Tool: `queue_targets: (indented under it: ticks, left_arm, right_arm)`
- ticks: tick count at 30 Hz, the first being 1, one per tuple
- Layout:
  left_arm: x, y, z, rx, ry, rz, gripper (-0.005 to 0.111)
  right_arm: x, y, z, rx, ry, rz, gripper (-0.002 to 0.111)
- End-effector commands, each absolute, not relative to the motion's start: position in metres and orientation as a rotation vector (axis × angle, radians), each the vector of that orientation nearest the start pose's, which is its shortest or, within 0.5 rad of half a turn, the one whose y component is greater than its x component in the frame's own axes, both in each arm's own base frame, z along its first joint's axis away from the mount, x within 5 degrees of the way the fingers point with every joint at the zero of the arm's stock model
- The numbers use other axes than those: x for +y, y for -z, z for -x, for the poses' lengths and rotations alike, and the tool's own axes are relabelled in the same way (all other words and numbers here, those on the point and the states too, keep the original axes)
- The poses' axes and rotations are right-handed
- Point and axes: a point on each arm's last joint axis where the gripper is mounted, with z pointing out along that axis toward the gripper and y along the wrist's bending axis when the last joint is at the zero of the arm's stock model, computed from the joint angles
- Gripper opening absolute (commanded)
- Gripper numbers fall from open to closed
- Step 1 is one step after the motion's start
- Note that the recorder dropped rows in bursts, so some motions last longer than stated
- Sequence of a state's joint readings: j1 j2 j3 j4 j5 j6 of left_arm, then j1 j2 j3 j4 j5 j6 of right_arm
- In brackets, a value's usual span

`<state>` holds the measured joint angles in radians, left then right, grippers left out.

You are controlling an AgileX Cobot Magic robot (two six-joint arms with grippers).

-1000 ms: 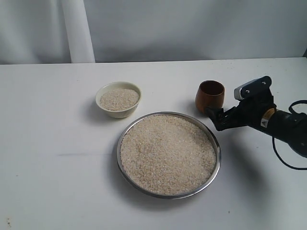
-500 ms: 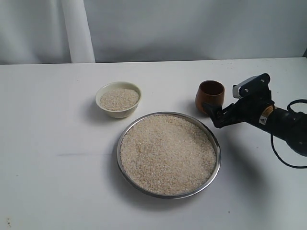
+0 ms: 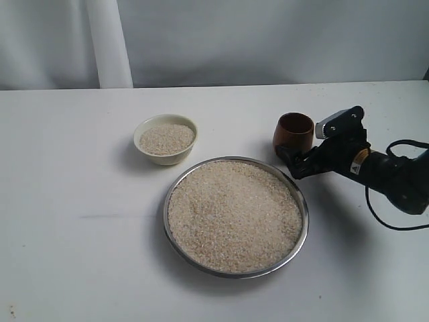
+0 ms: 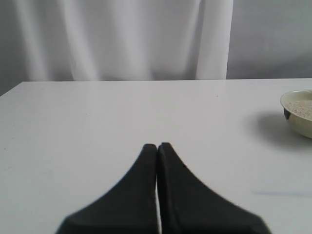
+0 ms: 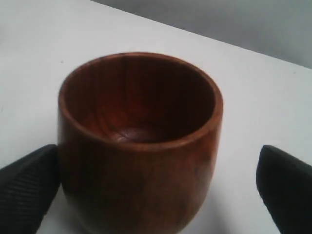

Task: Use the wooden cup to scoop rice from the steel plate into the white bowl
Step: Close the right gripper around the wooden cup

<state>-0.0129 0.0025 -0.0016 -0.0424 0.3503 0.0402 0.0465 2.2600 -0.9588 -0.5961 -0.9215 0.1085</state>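
Where the wooden cup (image 3: pixel 293 132) stands upright on the table (image 3: pixel 80 201), just beyond the far right rim of the steel plate (image 3: pixel 303 201), the right gripper (image 3: pixel 288 151) flanks it with spread jaws. One finger is just beside its wall and the other stands apart. Rice (image 3: pixel 234 215) fills the plate. The white bowl (image 3: pixel 142 131), farther left, also holds rice. The left gripper (image 4: pixel 157 146) has its fingers pressed together above the table.
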Motion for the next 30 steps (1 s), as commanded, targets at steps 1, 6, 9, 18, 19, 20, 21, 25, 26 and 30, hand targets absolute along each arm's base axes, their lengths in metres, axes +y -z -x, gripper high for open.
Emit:
queue_targets:
  ticks: [1, 6, 9, 18, 19, 20, 21, 25, 26, 30]
  left_arm:
    - [-0.002, -0.182, -0.053, 1.828, 0.026, -0.021, 0.000]
    - [-0.002, -0.182, -0.053, 1.828, 0.026, -0.021, 0.000]
    - [-0.002, -0.182, -0.053, 1.828, 0.026, -0.021, 0.000]
    - [-0.002, -0.182, -0.053, 1.828, 0.026, -0.021, 0.000]
    - [-0.002, -0.182, -0.053, 1.828, 0.026, -0.021, 0.000]
    - [-0.002, -0.182, -0.053, 1.828, 0.026, -0.021, 0.000]
    - [-0.002, -0.182, -0.053, 1.828, 0.026, -0.021, 0.000]
    - [-0.002, -0.182, -0.053, 1.828, 0.026, -0.021, 0.000]
    - [-0.002, -0.182, -0.053, 1.828, 0.026, -0.021, 0.000]
    - [-0.002, -0.182, -0.053, 1.828, 0.026, -0.021, 0.000]
  right_arm:
    - [0.061, -0.063, -0.393, 1.781, -0.313, 0.608, 0.105]
    - [0.062, -0.061, -0.399, 1.795, -0.307, 0.607, 0.105]
    - [0.064, -0.058, -0.404, 1.796, -0.344, 0.612, 0.105]
    - [0.064, -0.052, -0.410, 1.823, -0.347, 0.619, 0.105]
    - [0.064, -0.051, -0.409, 1.823, -0.344, 0.624, 0.105]
    - [0.064, -0.049, -0.409, 1.825, -0.344, 0.630, 0.105]
    - [0.064, -0.047, -0.408, 1.830, -0.344, 0.633, 0.105]
    - [0.065, -0.045, -0.408, 1.827, -0.339, 0.643, 0.105]
    - [0.065, -0.045, -0.408, 1.825, -0.340, 0.641, 0.105]
    - [0.064, -0.045, -0.409, 1.826, -0.338, 0.635, 0.105]
